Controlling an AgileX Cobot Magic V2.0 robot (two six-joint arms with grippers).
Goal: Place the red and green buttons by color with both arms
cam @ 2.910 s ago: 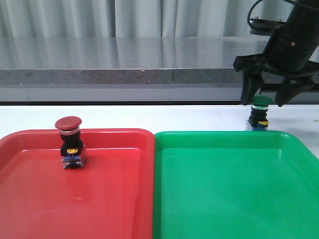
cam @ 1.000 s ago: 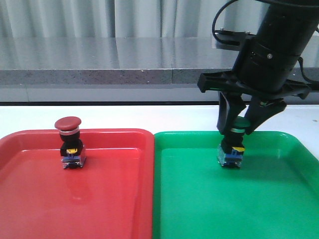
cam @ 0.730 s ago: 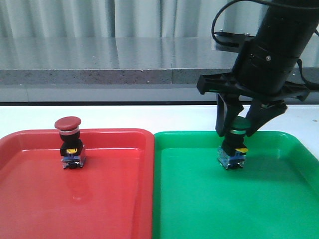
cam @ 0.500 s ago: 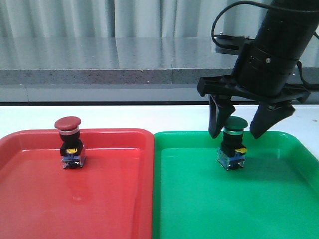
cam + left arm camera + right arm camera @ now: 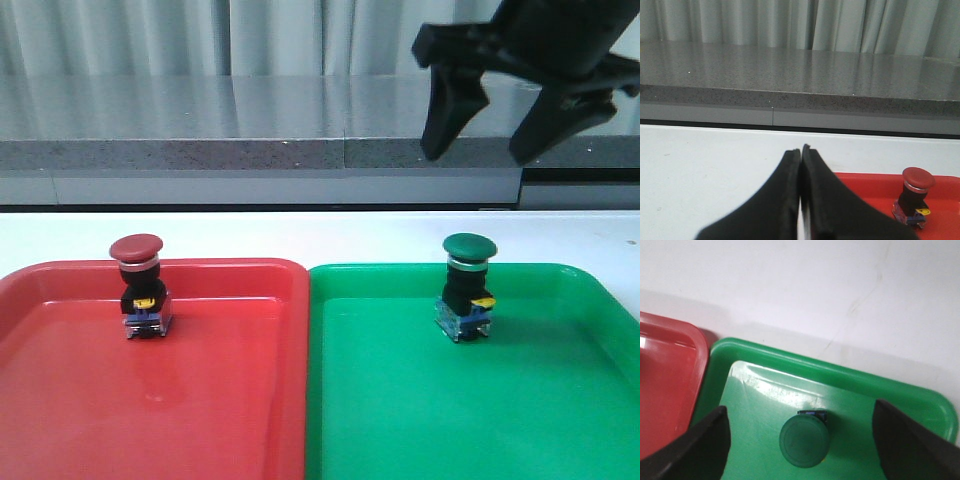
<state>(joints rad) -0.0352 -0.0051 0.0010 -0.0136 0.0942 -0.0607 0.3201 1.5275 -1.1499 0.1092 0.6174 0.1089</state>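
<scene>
We see the green-capped push-button [image 5: 468,287] upright in the green plastic tray [image 5: 560,400], the red-capped push-button [image 5: 139,286] in the red plastic tray [image 5: 60,400]; right gripper [image 5: 517,108] spread wide above, empty; left gripper [image 5: 800,165] pressed together, idle.

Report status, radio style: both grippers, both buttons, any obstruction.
Right gripper open, empty, high above green button. Left gripper shut, empty. Green button upright in green tray; red button upright in red tray. No obstruction seen.
</scene>
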